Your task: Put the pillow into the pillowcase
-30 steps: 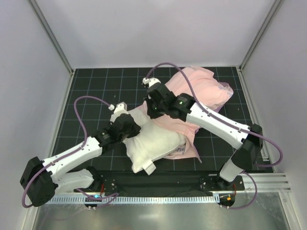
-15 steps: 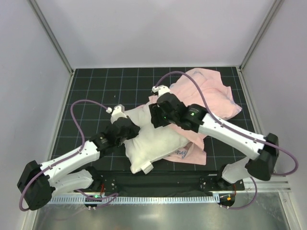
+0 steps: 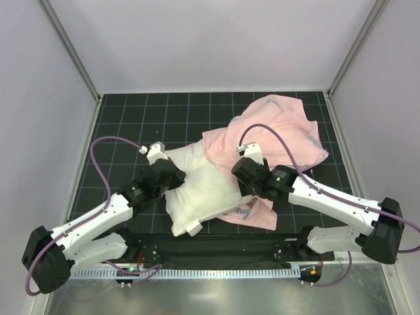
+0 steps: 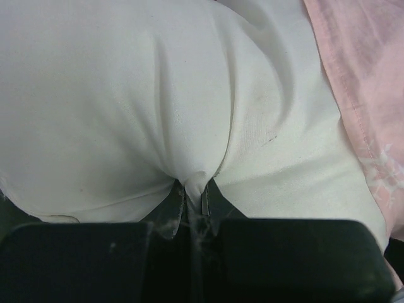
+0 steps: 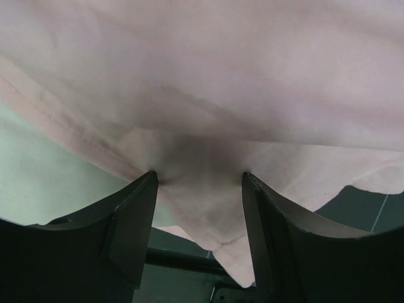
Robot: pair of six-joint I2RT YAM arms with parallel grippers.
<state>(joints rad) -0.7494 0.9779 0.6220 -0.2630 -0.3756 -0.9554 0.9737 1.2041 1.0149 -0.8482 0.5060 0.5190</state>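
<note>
The white pillow (image 3: 203, 190) lies in the middle of the mat, tilted, with its small tag at the near corner. My left gripper (image 3: 174, 174) is at its left edge, shut on a pinched fold of the pillow (image 4: 189, 95); the left gripper (image 4: 197, 192) holds the fabric right at its tips. The pink pillowcase (image 3: 279, 128) lies rumpled to the right and over the pillow's right end. My right gripper (image 3: 243, 178) sits on that overlap. The right gripper (image 5: 201, 182) is open, and loose pillowcase (image 5: 208, 76) cloth hangs between its jaws, above a strip of pillow (image 5: 38, 177).
A black gridded mat (image 3: 131, 118) covers the table inside grey walls with corner posts (image 3: 69, 49). A metal rail (image 3: 216, 270) runs along the near edge by the arm bases. Purple cables loop above both wrists.
My right gripper opened, let go of the pillowcase and drew back toward the near right. The pillowcase settled over the pillow's right end. The left gripper and the pillow shifted slightly left.
</note>
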